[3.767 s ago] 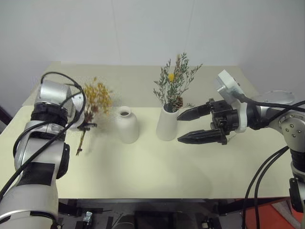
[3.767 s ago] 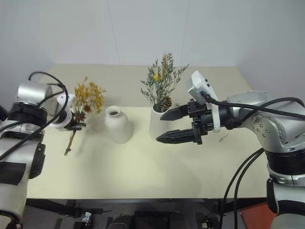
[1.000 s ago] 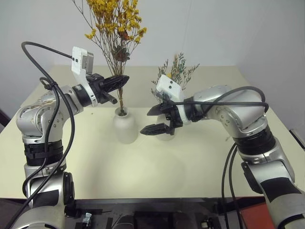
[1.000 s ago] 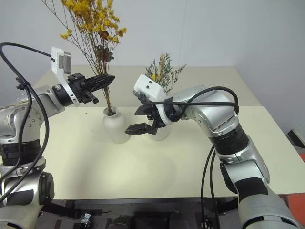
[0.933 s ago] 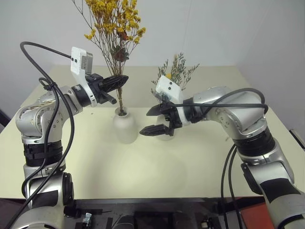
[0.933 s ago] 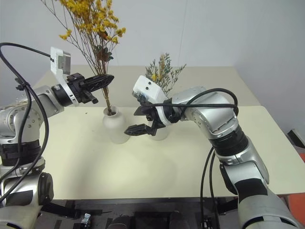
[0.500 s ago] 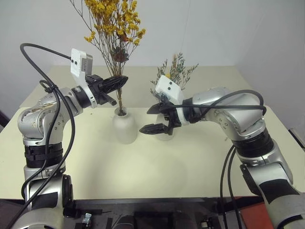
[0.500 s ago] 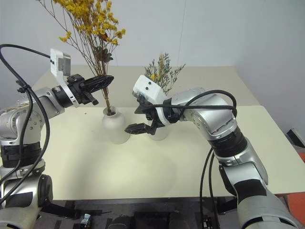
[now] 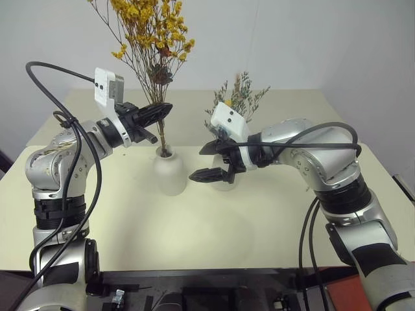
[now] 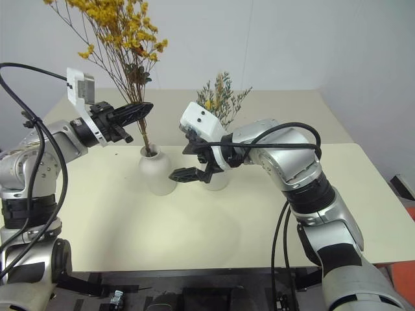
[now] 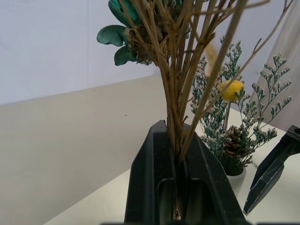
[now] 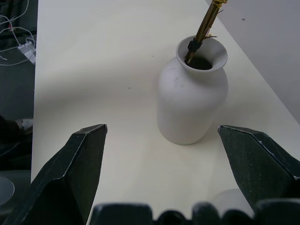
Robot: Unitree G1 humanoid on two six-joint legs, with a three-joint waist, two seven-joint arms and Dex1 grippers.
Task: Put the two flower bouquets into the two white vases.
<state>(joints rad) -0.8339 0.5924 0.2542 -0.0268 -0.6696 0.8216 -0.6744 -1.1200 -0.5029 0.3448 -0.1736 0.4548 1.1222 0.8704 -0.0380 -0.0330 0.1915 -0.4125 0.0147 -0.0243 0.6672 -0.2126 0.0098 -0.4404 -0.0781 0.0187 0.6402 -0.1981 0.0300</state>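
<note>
The yellow bouquet (image 9: 152, 32) stands upright, its brown stems (image 12: 202, 32) reaching down into the neck of the round white vase (image 9: 170, 176). My left gripper (image 9: 163, 110) is shut on those stems (image 11: 177, 117) a little above the vase mouth. The grey-green bouquet (image 9: 238, 100), with pinecone (image 11: 234, 140) and yellow bloom (image 11: 231, 89), stands in the cylinder vase (image 10: 218, 182), partly hidden behind my right gripper. My right gripper (image 9: 207, 162) hangs open just right of the round vase (image 12: 192, 105), pointing at it, nothing between its fingers (image 12: 77, 168).
Both vases stand near the middle of a cream table (image 9: 259, 220) against a pale wall. The table's front edge (image 9: 194, 269) runs along the bottom of the eye views. Black cables (image 9: 84, 162) loop beside both arms.
Since the oldest frames my left gripper lifted the yellow bouquet from beside the round vase and stood its stems in the neck. My right gripper swung left toward that vase. Over the last second, almost nothing moved.
</note>
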